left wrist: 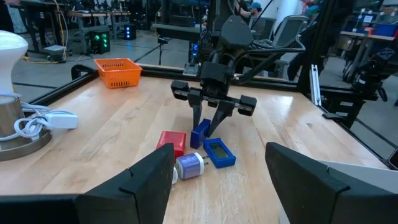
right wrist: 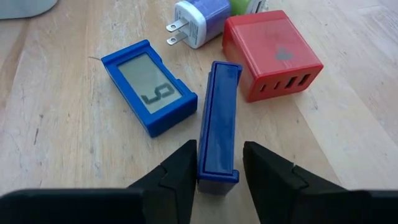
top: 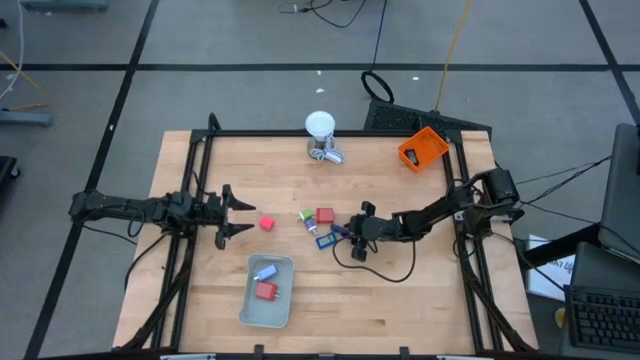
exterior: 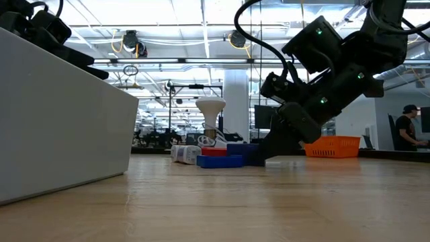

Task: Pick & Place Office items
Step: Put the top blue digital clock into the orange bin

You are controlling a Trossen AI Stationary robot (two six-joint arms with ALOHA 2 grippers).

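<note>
The right arm reaches in from the table's right edge, elbow bent, its wrist tipped down so the right gripper (top: pixel 352 232) sits low at the table's middle. Its two fingers (right wrist: pixel 177 168) stand on either side of a blue timer on edge (right wrist: pixel 219 121), not yet closed on its long sides at the near end; the timer's lower edge rests on the wood. The left arm lies stretched along the table's left side, and the left gripper (top: pixel 237 215) hovers with its fingers spread wide, holding nothing.

The surface is a pale wooden table (top: pixel 400 300) inside a black frame. At its far edge stand a white ball-topped object (top: pixel 320 135) and an orange bin (top: pixel 422 148). A grey tray (top: pixel 250 305) near the front edge holds a light-blue piece (top: pixel 266 271) and a red block (top: pixel 266 291). Beyond the table is an open workshop; a seated person (exterior: pixel 406 128) shows at the far right of the low view.

Just beside the upright timer lie a flat blue timer (right wrist: pixel 149 86) with its display up, a red charger block (right wrist: pixel 270 53), and a pale blue plug (right wrist: pixel 198 20). A small red block (top: pixel 267 223) lies apart, near the left gripper.
</note>
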